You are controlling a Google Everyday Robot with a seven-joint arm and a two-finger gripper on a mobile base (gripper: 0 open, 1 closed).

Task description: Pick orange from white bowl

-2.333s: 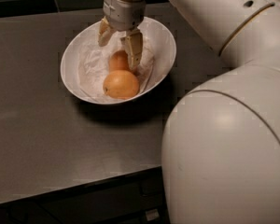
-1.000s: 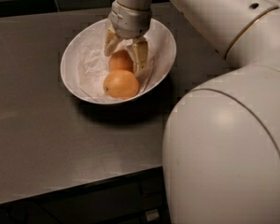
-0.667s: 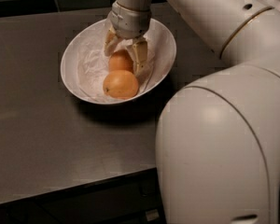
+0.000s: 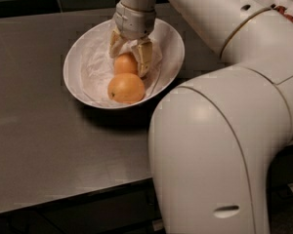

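Note:
The white bowl (image 4: 72, 80) with a crinkled paper liner (image 4: 94, 65) stands on the dark grey table. In it lie two fruits. The orange (image 4: 124, 64), smaller and deeper in colour, lies at the back. A larger, paler fruit (image 4: 126, 87) lies in front of it, touching it. My gripper (image 4: 127, 62) reaches down into the bowl from above. Its beige fingers (image 4: 144, 57) stand on either side of the orange. The orange still rests in the bowl.
My big white arm (image 4: 210, 150) fills the right half of the view and hides the table there. A container with red fruit (image 4: 289, 5) shows at the top right corner. The grey table (image 4: 39, 145) reaches left and forward to its front edge.
The gripper has come down and a little to the right, over the orange, and its fingers have drawn in slightly around it. Both fruits and the bowl have stayed in place.

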